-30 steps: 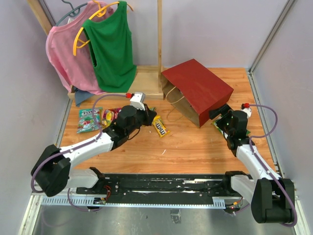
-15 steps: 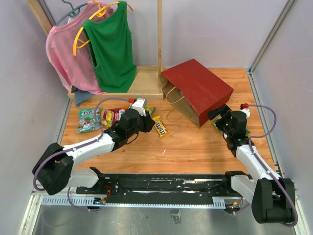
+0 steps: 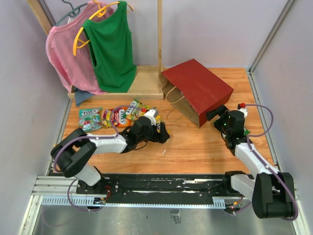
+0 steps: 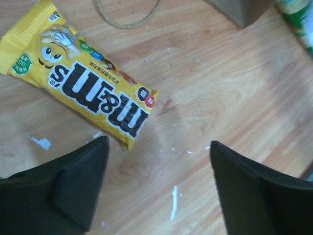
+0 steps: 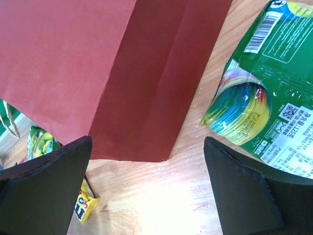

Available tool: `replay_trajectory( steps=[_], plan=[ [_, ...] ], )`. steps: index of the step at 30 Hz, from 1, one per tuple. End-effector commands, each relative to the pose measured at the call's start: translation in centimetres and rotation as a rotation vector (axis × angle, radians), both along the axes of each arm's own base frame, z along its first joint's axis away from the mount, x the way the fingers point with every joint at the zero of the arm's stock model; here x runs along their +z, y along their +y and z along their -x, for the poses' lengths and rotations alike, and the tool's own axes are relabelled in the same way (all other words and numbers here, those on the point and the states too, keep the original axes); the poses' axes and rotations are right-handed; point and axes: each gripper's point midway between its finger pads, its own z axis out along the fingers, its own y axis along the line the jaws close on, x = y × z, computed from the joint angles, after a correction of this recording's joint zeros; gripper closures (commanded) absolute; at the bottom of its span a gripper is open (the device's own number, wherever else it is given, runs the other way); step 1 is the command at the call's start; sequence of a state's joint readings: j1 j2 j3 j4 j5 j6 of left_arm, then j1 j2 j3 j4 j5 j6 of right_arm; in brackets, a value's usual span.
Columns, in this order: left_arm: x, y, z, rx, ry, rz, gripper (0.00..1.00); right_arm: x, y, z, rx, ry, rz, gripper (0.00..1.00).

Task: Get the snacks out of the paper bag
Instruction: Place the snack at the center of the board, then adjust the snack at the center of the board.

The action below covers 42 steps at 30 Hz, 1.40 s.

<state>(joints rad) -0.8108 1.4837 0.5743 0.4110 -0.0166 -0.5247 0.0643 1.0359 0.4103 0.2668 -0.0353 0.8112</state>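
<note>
The red paper bag [image 3: 198, 90] lies on its side at the far right of the wooden table [image 3: 195, 147]. Its mouth is turned toward the centre and its loop handles [image 3: 173, 95] are spilled onto the wood. The deep inside of the bag is not shown in any view.

Several snacks are already out. A row of small packets [image 3: 110, 116] is laid at the left of the table, well apart from the bag. A yellow M&M's packet [image 4: 80, 81] is seen flat on the wood just beyond the left gripper [image 4: 159, 169], whose fingers are spread with nothing between them. A green packet [image 5: 264, 98] with a rainbow swirl lies just beside the bag's near corner, partly under the right gripper [image 5: 146, 196], which is also spread wide and empty, and is held low over that corner.

The task is judged well advanced. Whether anything is left inside the bag cannot be told, so a check of its mouth is likely needed.
</note>
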Motion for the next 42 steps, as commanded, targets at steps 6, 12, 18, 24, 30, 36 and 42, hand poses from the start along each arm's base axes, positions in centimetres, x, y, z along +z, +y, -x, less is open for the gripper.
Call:
replay_trajectory(
  steps=[6,12,18,24,30,36,42],
  plan=[
    [-3.5,-0.4,-2.4,0.125,0.049,-0.116,0.0,-0.4,1.2,-0.3,0.045,0.0,0.005,0.02],
    [-5.0,0.0,-2.8,0.172,0.069,-0.147,0.04,-1.0,1.7,-0.5,0.056,0.016,0.005,0.02],
    [-6.2,-0.3,-3.4,0.19,0.085,-0.178,0.23,-1.3,2.1,-0.6,0.067,0.025,0.008,0.02],
    [-6.3,0.6,-3.5,0.219,0.079,-0.197,0.6,-1.5,2.1,-0.6,0.067,0.029,0.01,0.02],
    [-6.4,1.5,-3.6,0.251,0.074,-0.225,0.71,-1.4,2.1,-0.6,0.07,0.026,0.012,0.02],
    [-6.0,3.8,-4.8,0.284,0.044,-0.292,0.82,-1.3,2.1,-0.4,0.069,0.024,0.015,0.02],
    [-5.8,7.1,-6.9,0.311,0.068,-0.363,0.83,-1.1,2.2,-0.4,0.074,0.019,0.01,0.02]
  ],
)
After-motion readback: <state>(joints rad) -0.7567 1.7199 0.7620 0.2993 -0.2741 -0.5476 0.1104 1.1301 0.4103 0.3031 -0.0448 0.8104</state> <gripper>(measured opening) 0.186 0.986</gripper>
